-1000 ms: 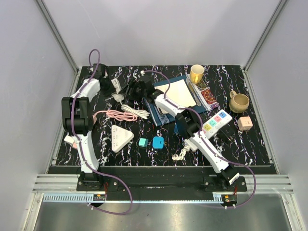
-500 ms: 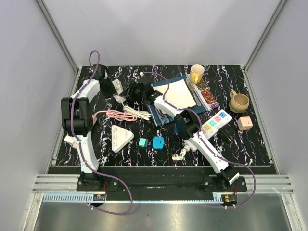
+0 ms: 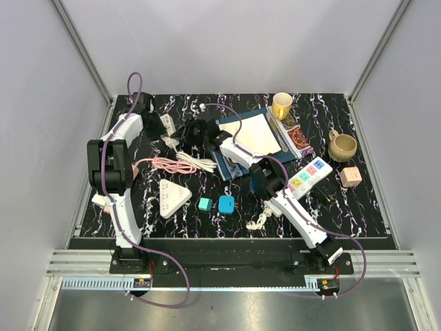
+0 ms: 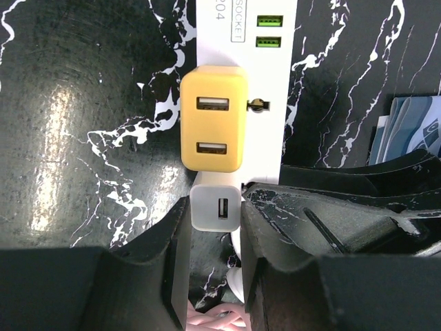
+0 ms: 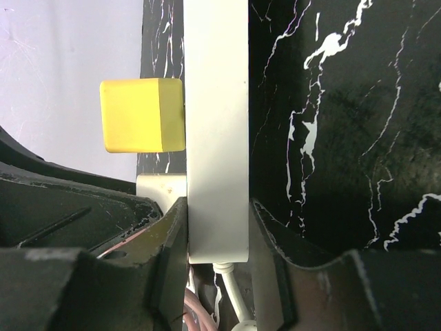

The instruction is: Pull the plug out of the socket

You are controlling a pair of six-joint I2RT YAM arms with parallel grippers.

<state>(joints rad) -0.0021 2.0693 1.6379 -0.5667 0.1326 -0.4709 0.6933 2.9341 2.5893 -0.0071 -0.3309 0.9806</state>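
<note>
A white power strip lies at the back left of the table. A yellow USB plug and a smaller white USB plug are plugged into it. My left gripper is shut on the white plug, one finger on each side. My right gripper is shut on the cable end of the power strip. In the right wrist view the yellow plug sticks out to the left, with the white plug just below it. In the top view both grippers meet at the strip, left and right.
A pink cable and a white cable lie coiled just in front of the strip. A triangular white socket, green and blue adapters, a notebook, a colourful strip and two cups lie around.
My right gripper has shifted slightly left onto the end of the power strip. The left gripper and the strip have hardly moved.
</note>
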